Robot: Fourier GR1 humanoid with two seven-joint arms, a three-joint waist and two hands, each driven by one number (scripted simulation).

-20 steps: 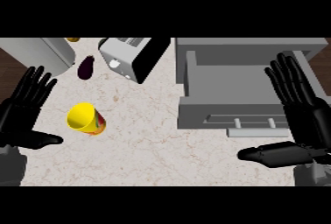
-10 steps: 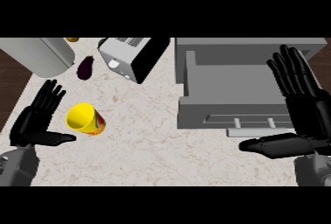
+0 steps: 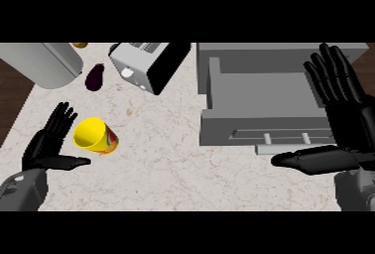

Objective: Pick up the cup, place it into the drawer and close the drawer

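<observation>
At the left of the frame, a little below the middle, the yellow cup (image 3: 93, 135) stands upright on the pale marbled worktop (image 3: 168, 163), with its open mouth facing up. The left hand (image 3: 50, 144) is just beside the cup, on its left; its fingers are straight and spread, pointing up in the frame, and the thumb reaches to the right under the cup. I cannot tell if the hand touches the cup.

In the right half of the frame the grey drawer (image 3: 260, 106) stands pulled out, and its handle is on the front wall. The right hand (image 3: 338, 119) shows at the right edge, open, with fingers straight up and the thumb pointing to the left, below the drawer front.

In the upper left there are a toaster (image 3: 150, 64), a dark aubergine (image 3: 95, 78) and a grey cylinder (image 3: 44, 64).
</observation>
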